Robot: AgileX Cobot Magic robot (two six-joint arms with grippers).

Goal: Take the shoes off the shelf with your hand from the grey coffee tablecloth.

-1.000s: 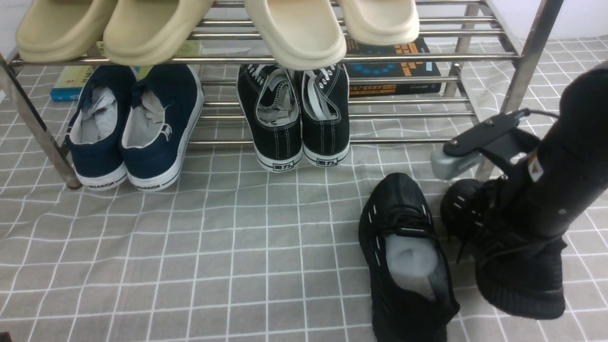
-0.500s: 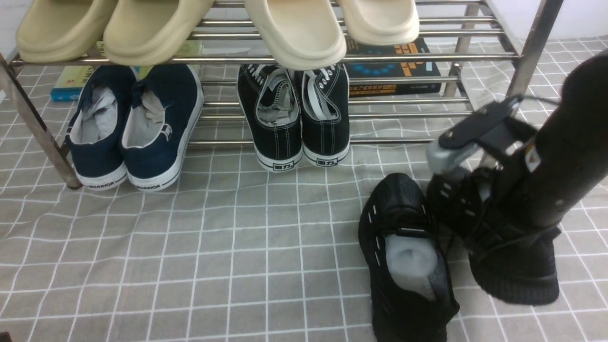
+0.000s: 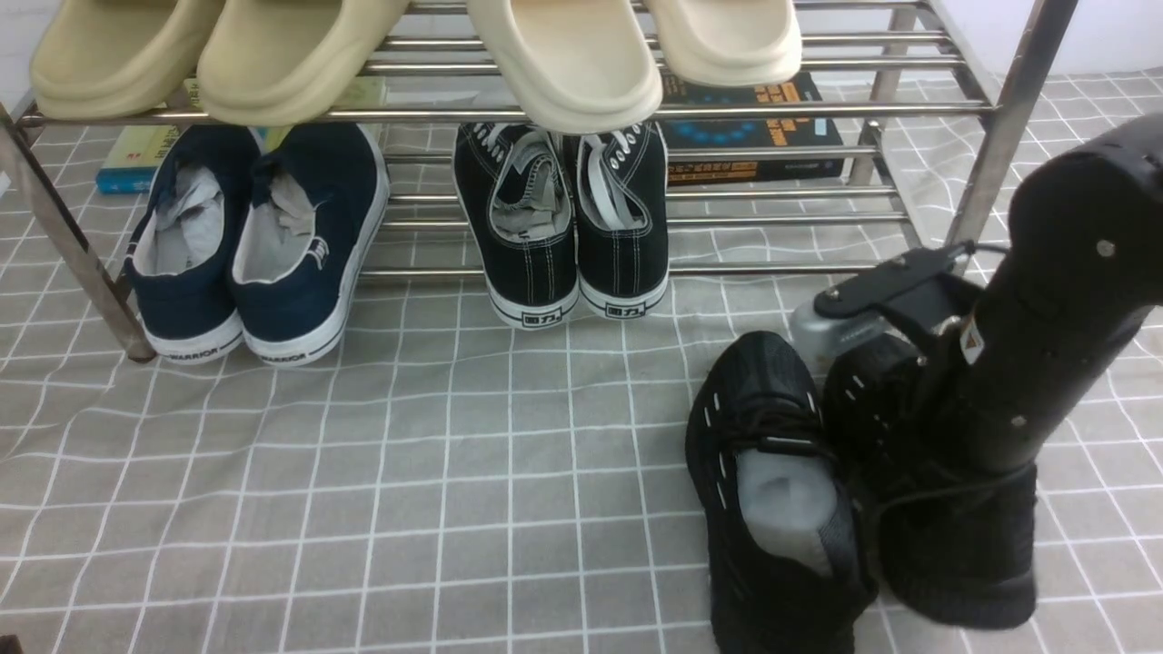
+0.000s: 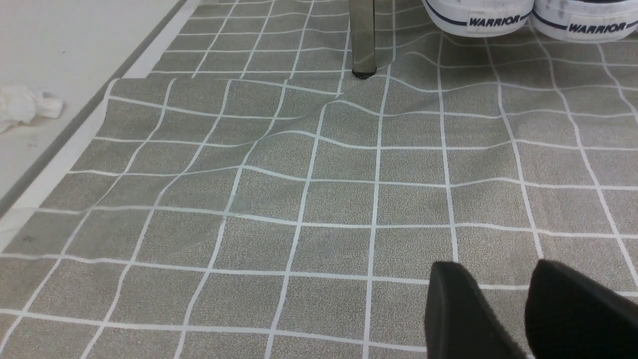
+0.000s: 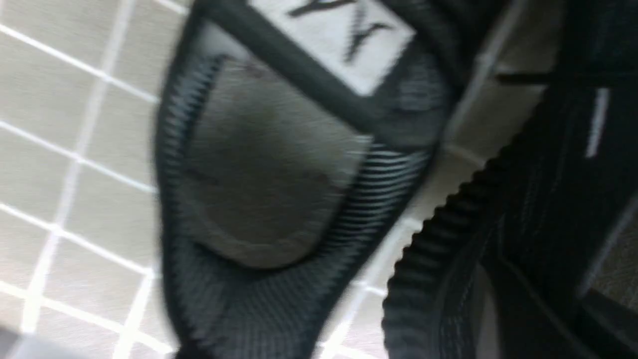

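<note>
- The left black knit sneaker lies on the grey coffee tablecloth point(image 3: 418, 509), in front of the shelf point(image 3: 790, 111), and the right gripper holds the other close beside it; a strip of cloth shows between them in the right wrist view.
- Compared with a second ago, the right-hand sneaker point(image 3: 963, 554) is nearer its mate, which has not moved.
- The right gripper point(image 3: 909, 454) has also shifted left with its arm.
- That sneaker is under the right gripper, partly hidden; the jaws are clamped on it.
- The left gripper's point(image 4: 498, 271) jaws stand apart over bare cloth, well away from the pair.
- On the lower tier are navy sneakers point(image 3: 300, 236) and black canvas sneakers point(image 3: 536, 218), with books point(image 3: 754, 127) behind.
- Cream clogs point(image 3: 581, 64) rest on the upper tier.
</note>
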